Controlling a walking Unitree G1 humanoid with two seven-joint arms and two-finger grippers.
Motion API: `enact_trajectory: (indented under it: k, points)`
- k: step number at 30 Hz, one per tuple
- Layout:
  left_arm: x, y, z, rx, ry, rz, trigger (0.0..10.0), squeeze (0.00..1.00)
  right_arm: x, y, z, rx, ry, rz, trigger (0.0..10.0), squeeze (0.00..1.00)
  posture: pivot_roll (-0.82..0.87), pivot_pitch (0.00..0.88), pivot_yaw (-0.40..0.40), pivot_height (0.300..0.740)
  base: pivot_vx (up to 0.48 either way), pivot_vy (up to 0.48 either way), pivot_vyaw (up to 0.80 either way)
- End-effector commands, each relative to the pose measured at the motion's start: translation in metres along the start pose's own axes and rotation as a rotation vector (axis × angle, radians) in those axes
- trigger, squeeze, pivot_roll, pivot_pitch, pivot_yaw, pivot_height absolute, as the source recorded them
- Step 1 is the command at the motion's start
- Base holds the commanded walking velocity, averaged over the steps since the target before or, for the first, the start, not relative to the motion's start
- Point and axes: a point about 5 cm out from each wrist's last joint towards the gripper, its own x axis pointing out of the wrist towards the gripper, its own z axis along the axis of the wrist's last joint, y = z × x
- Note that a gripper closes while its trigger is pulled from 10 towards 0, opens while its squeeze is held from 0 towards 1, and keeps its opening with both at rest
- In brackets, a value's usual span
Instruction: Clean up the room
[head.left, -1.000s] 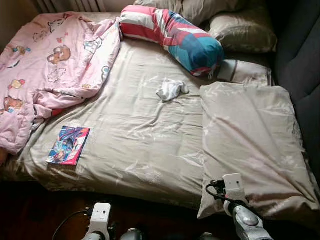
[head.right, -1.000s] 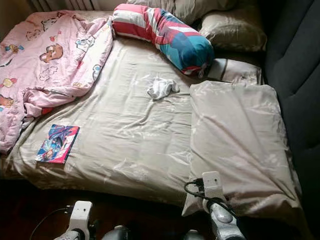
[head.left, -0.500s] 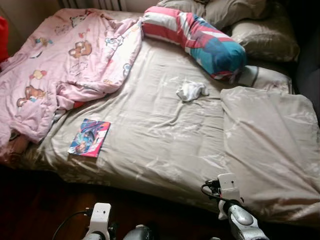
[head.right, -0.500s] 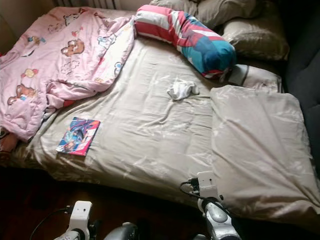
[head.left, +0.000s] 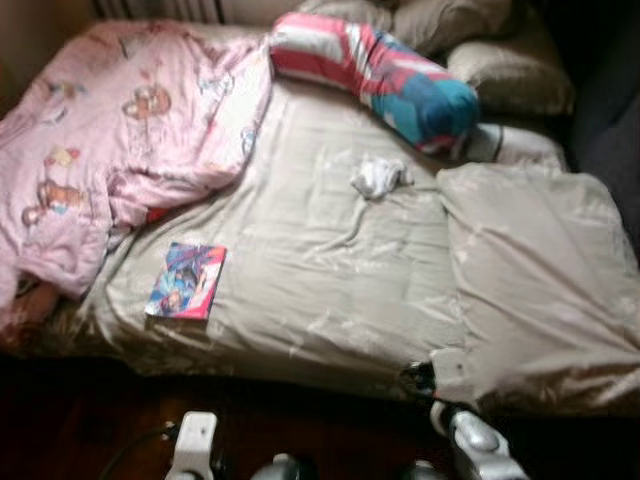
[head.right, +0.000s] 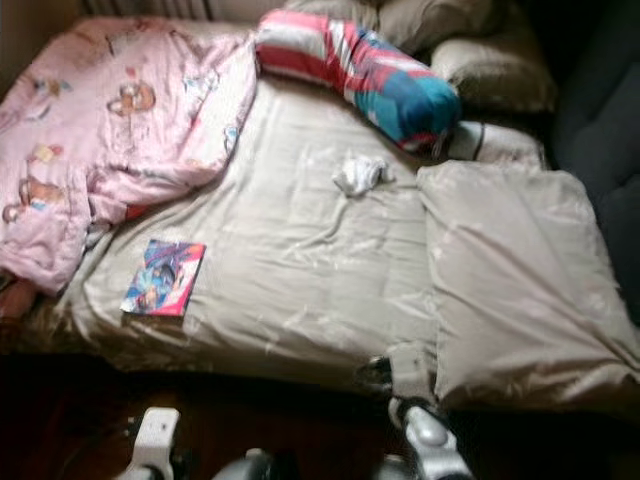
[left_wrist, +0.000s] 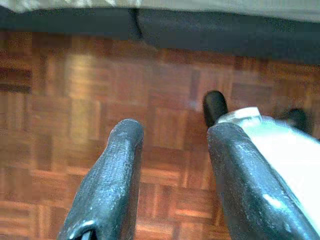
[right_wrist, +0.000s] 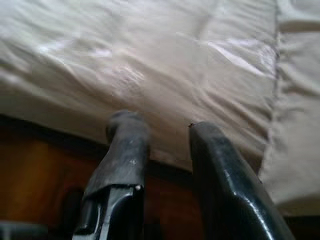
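A beige-sheeted bed (head.left: 320, 270) lies before me. On it are a colourful magazine (head.left: 187, 281) near the front left, a crumpled white cloth (head.left: 379, 176) in the middle, and a rumpled pink cartoon blanket (head.left: 120, 130) over the left side. My left gripper (left_wrist: 172, 132) is open, hanging over the wooden floor (left_wrist: 75, 100). My right gripper (right_wrist: 165, 127) is open and empty, pointing at the bed's front edge (right_wrist: 150, 75). Both arms sit low in the eye views, the left arm (head.left: 195, 445) and the right arm (head.left: 455, 400).
A red, white and blue striped bolster (head.left: 375, 70) lies across the head of the bed, with beige pillows (head.left: 510, 75) behind it. A large beige pillow (head.left: 540, 270) covers the right side. A dark upholstered piece (head.left: 610, 130) stands at the far right. Dark floor (head.left: 80, 420) runs below the bed.
The whole picture has shifted and blurred, so the camera is moving. Things on the bed lie as before. My right arm sits at about the same place in the picture.
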Motion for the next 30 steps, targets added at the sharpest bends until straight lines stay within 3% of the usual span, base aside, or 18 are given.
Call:
enact_trajectory:
  k: [1, 18, 30]
  points:
    - [-0.0032, -0.0012, -0.014, -0.013, 0.044, 0.002, 10.0, 0.0, -0.0021, -0.004, -0.0053, 0.011, 0.02, -0.014, 10.0, 0.0, -0.01, 0.218, 0.051, 0.74, 0.0, 0.379, 0.0]
    - [-0.0034, -0.0008, -0.0146, -0.008, 0.047, -0.001, 10.0, 0.0, -0.0009, -0.0022, -0.0033, 0.029, 0.016, -0.019, 10.0, 0.0, -0.02, 0.199, 0.054, 0.74, 0.0, 0.382, 0.0]
    - [-0.0035, -0.0013, -0.0153, -0.009, 0.048, -0.004, 10.0, 0.0, -0.0016, -0.0066, -0.0042, 0.1, 0.013, -0.057, 10.0, 0.0, -0.02, 0.189, 0.052, 0.74, 0.0, 0.382, 0.0]
